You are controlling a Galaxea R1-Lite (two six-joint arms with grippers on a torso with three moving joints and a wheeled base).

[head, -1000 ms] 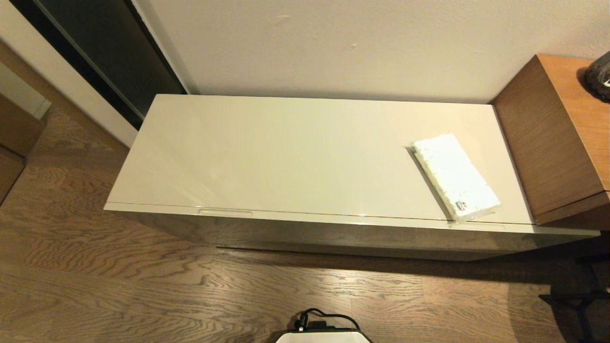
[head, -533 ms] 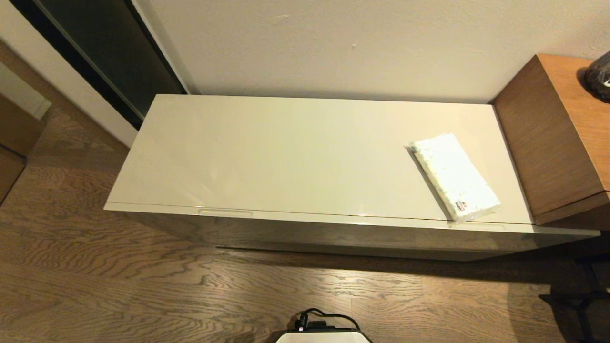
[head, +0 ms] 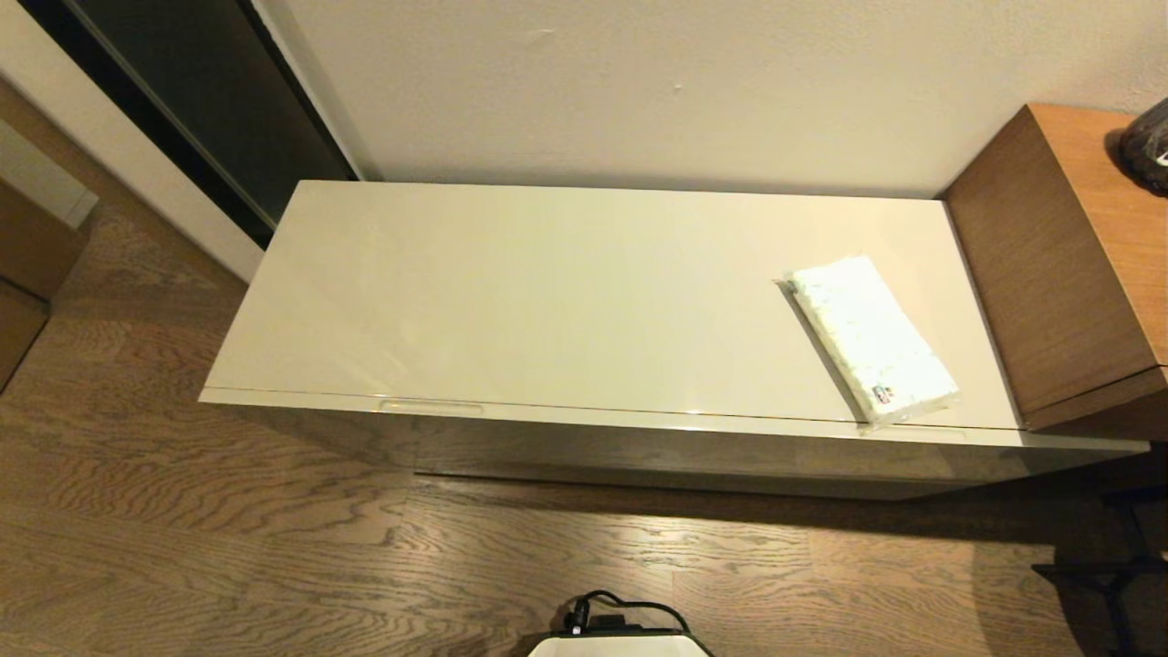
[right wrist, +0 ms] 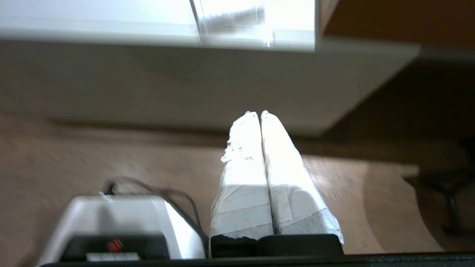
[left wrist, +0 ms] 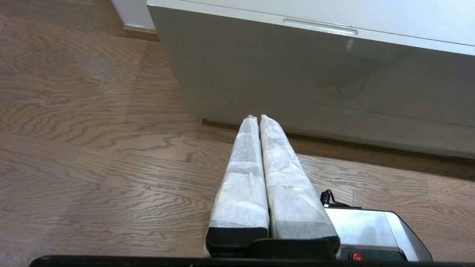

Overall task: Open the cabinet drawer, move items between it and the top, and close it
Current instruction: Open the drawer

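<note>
The cabinet drawer [head: 639,447] is closed under the cream-beige top [head: 547,292], and its slot pull [head: 431,406] sits toward the left end. The white tissue pack [head: 871,339] lies slanted on the right part of the top, its labelled end at the front edge. The wrapped slippers are out of view. Neither gripper shows in the head view. My left gripper [left wrist: 258,117] hangs shut and empty above the floor, short of the drawer front [left wrist: 315,63] and below the pull [left wrist: 320,26]. My right gripper [right wrist: 259,113] is also shut and empty, low before the cabinet's right end [right wrist: 148,81].
A taller brown wooden cabinet [head: 1068,274] adjoins the right end, with a dark object [head: 1148,146] on it. Wood floor [head: 274,547] stretches in front, my base [head: 620,643] stands at its near edge, and a dark stand [head: 1109,575] sits at the right.
</note>
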